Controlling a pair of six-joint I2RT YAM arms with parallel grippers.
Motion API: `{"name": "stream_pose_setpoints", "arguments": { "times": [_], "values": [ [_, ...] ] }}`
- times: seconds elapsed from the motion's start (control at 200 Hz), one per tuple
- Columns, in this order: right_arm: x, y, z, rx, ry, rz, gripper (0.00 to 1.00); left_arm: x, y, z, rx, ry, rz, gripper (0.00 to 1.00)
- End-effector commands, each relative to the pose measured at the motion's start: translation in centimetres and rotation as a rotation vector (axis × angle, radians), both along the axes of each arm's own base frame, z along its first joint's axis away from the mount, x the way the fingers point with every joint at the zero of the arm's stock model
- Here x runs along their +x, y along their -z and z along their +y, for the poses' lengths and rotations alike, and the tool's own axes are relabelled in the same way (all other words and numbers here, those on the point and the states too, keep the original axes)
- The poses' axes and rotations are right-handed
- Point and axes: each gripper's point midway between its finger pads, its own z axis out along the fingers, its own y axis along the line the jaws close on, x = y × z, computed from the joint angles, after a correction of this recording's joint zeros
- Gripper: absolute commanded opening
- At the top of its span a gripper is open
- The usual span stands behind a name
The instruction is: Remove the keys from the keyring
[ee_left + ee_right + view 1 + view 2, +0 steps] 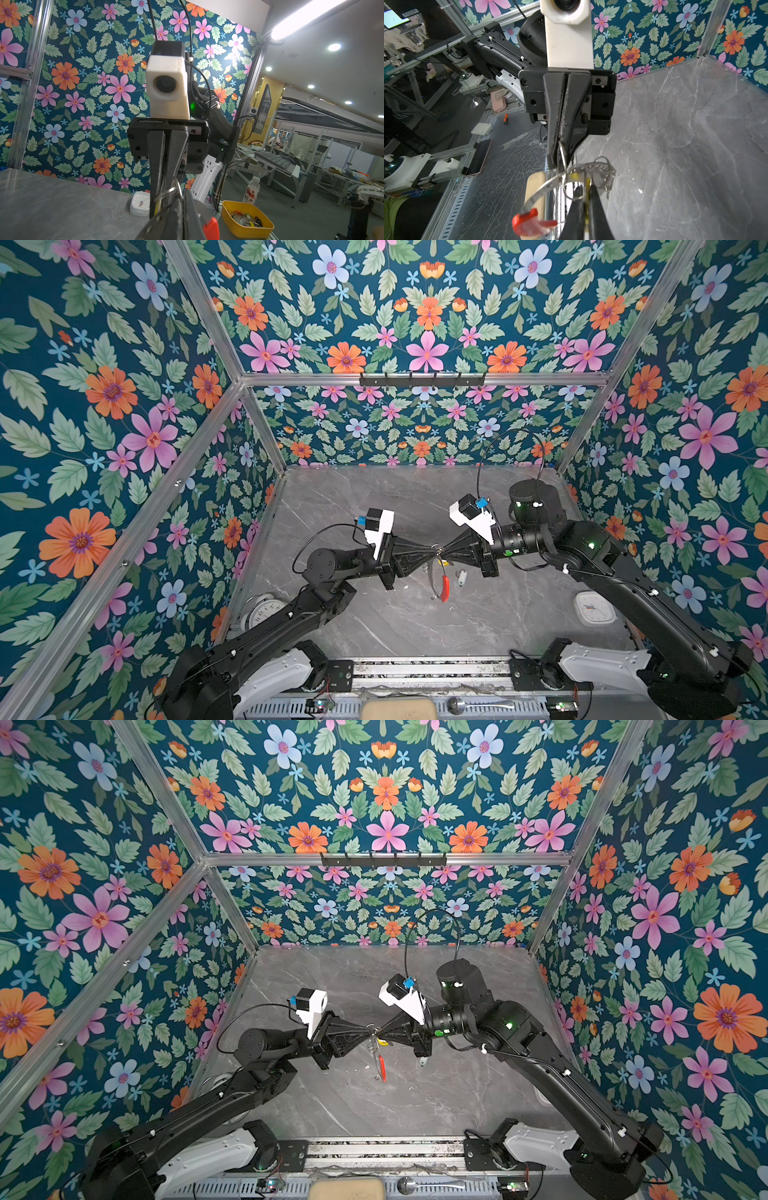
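Keyring clamped in left tool, yellow-tagged key in right tool, not yet off; white-tagged key off, on bench.

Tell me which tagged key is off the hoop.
The silver key with the pale oblong tag: it lies on the grey marble table, clear of the thin dark hoop with the red section. The yellow-tagged key is up at the hoop.

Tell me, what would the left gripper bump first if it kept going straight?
The right gripper, probably: it meets the left gripper tip to tip, with only the keyring's small rings between them.
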Motion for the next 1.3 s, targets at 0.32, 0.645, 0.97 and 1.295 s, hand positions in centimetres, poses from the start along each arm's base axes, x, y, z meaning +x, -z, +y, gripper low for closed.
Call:
{"name": "stream_pose_setpoints", "arguments": {
  "times": [0.32,0.645,0.97,1.295],
  "values": [
    [0.8,1.9,1.2,0.004,0.072,0.062,0.00,0.9,-3.1,2.7,-0.221,-0.221,-0.158,0.00],
    [1.5,2.2,2.2,0.107,0.133,0.085,0.00,1.2,-2.7,2.8,-0.277,-0.245,-0.205,0.00],
    [1.2,1.4,1.3,0.211,0.163,0.030,0.22,0.8,-2.6,2.1,-0.246,-0.195,-0.208,0.00],
    [-0.1,-1.5,-2.9,0.269,0.268,-0.134,0.51,1.5,-2.4,1.4,-0.212,-0.195,-0.181,0.00]
  ]
}}
